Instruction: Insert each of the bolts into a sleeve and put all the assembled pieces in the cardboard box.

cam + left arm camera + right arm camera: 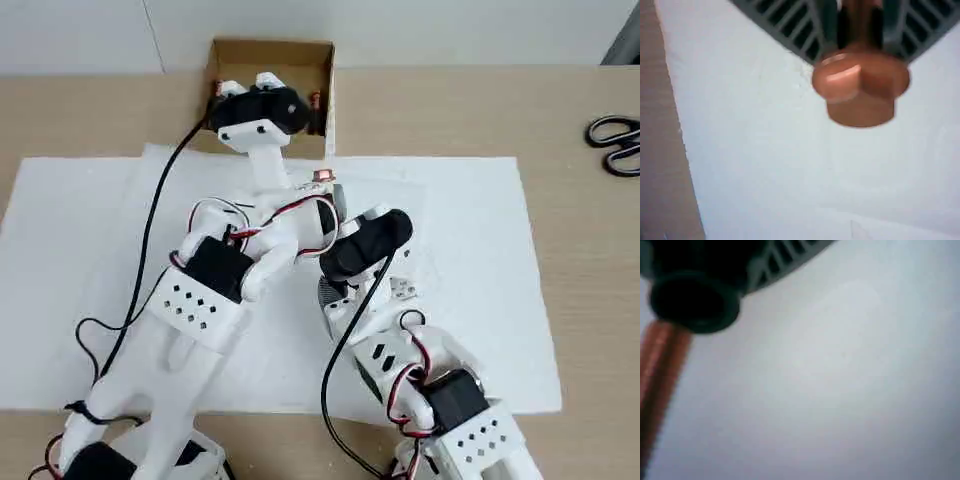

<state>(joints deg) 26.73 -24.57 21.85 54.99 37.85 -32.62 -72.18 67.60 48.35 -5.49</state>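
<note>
A copper bolt (860,85) hangs head-out from my left gripper (860,25), which is shut on its shaft between grey ribbed fingers (785,25). My right gripper (695,265) is shut on a black sleeve (692,302). The bolt's copper shaft (660,380) is beside the sleeve's mouth, which is open and empty. In the high view both arms come together over the white sheet, with the bolt head (322,177) showing between them. The cardboard box (270,50) stands at the back, with copper pieces (315,100) against its walls, partly hidden by the left arm's wrist (260,115).
A white paper sheet (480,250) covers the middle of the wooden table (450,110). Black scissors (615,145) lie at the far right edge. Cables (150,240) trail along both arms.
</note>
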